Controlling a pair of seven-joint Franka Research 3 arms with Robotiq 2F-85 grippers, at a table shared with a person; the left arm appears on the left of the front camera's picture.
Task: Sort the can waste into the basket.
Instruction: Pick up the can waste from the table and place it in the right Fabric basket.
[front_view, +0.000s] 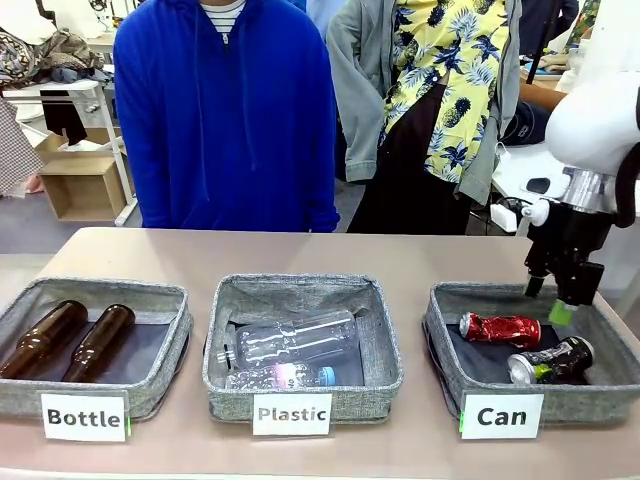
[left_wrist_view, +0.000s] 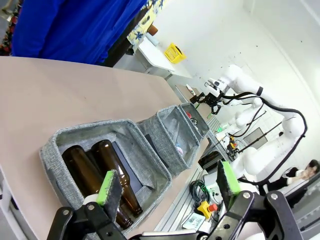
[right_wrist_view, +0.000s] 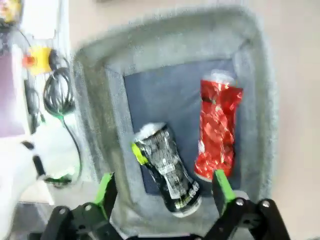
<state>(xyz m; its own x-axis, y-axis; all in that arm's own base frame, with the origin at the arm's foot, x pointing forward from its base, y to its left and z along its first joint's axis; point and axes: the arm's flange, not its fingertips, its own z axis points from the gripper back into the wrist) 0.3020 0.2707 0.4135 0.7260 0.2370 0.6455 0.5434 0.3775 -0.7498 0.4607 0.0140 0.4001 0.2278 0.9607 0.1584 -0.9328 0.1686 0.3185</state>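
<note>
Three white labels stand along the near edge of the table (front_view: 400, 255), one on the front of each grey fabric basket. Furthest left, the "Bottle" basket (front_view: 160, 300) holds two brown glass bottles (front_view: 70, 340) lying side by side with their necks toward the near side. In the left wrist view the left gripper (left_wrist_view: 167, 187) hangs above and in front of this basket, its green-padded fingers (left_wrist_view: 107, 187) spread wide with nothing between them; the brown bottles lie just beyond the nearer finger.

In the middle, the "Plastic" basket (front_view: 385, 355) contains two clear plastic bottles (front_view: 295, 340) lying crosswise, one nearer the front wall with a pink and blue band.

On the right stands the "Can" basket (front_view: 440, 330), and both cans lie inside it on the dark base. The red can (front_view: 500, 328) lies on its side toward the back of the basket, looking crumpled, its silver end pointing left. The black can (front_view: 552, 362) with green marks lies on its side nearer the front, to the right of the red one, silver top facing the front left. The two lie close together, though whether they touch cannot be told. The right gripper (front_view: 553, 300) hovers just above the basket's far right part, pointing down, jaws wide apart and empty; in the right wrist view both cans lie below between its green pads (right_wrist_view: 222, 186), free of the fingers.

Behind the table stand a person in a blue hooded top (front_view: 230, 110) and, further right, a person in a grey jacket (front_view: 430, 90) over a yellow patterned shirt.
</note>
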